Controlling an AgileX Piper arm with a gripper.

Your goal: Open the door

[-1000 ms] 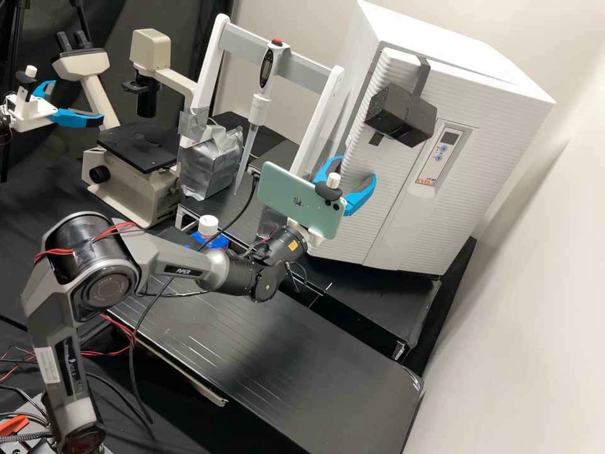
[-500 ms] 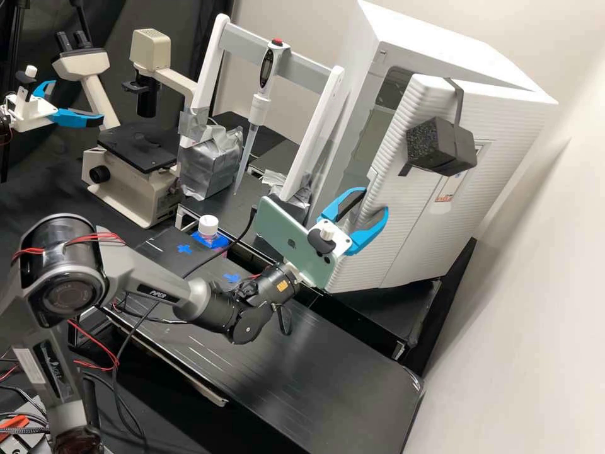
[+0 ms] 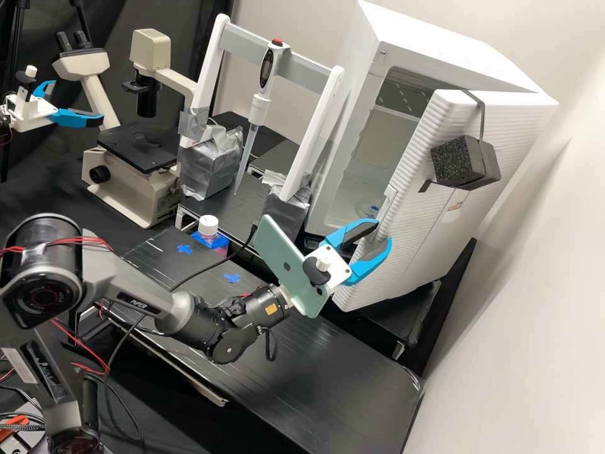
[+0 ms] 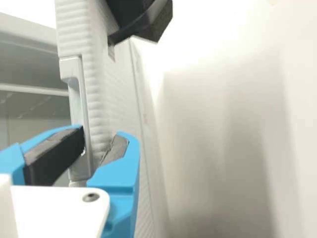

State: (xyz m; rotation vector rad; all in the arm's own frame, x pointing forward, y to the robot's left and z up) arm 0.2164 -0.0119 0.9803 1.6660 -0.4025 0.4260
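Evidently, the two blue fingers (image 4: 118, 173) of the gripper (image 3: 382, 231) are closed on the edge of the door (image 3: 413, 249), one at the pale handle recess (image 4: 78, 101), the other against the ridged front. The door is at the front of the white cabinet (image 3: 416, 38), its free edge standing away from the frame. Over the last second it has swung from nearly flush to well ajar, and the bright interior (image 3: 359, 173) now appears at eleven o'clock from the gripper. So the pull seems to be working and the task looks well along; a wider swing may still be wanted. A black block (image 3: 463, 165) strapped to the door sits at two o'clock. Toward eight o'clock, behind a green phone (image 3: 288, 268), the wrist bends and the forearm (image 3: 135, 290) slopes up to a raised elbow, which has drawn back from the cabinet.
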